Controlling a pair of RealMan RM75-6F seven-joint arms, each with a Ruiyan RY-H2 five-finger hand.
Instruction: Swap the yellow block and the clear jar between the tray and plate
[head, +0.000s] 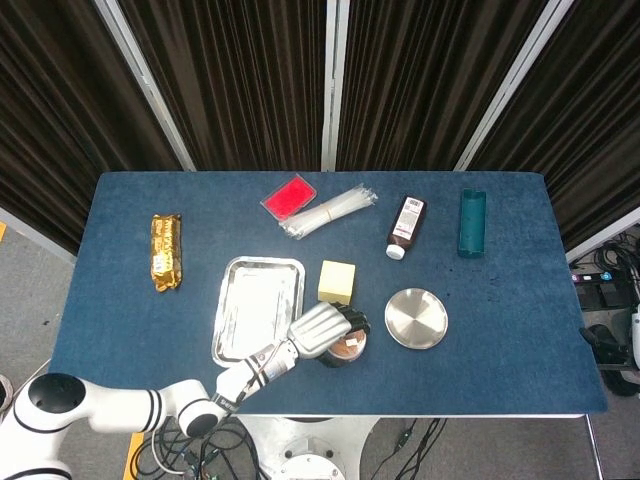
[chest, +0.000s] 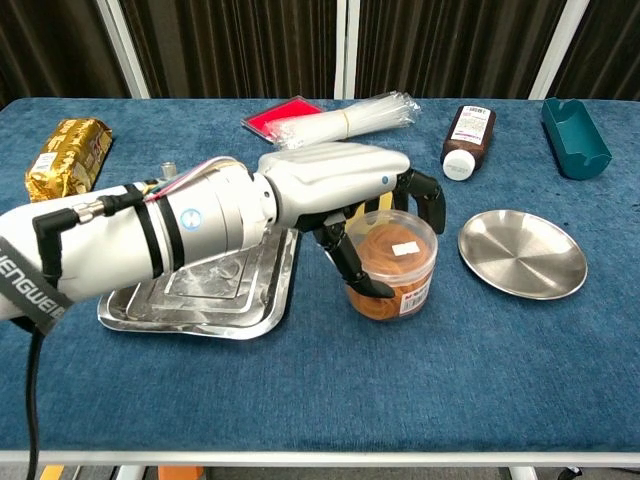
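My left hand (chest: 345, 190) (head: 322, 330) grips the clear jar (chest: 392, 265) (head: 347, 349), which has orange-brown contents and a white label. The jar is between the tray and the plate, low over or on the blue cloth; I cannot tell which. The yellow block (head: 337, 281) stands on the cloth right of the silver tray (head: 240, 320) (chest: 160, 305); in the chest view my arm hides it. The round silver plate (head: 416, 318) (chest: 522, 253) lies bare to the right of the jar. My right hand is at the right edge of the head view.
A brown bottle (head: 405, 226) (chest: 467, 138), a teal holder (head: 472, 222) (chest: 575, 135), a bundle of clear straws (head: 328, 211) (chest: 345, 120), a red case (head: 289, 196) and a gold packet (head: 166, 251) (chest: 65, 155) lie along the far half of the table.
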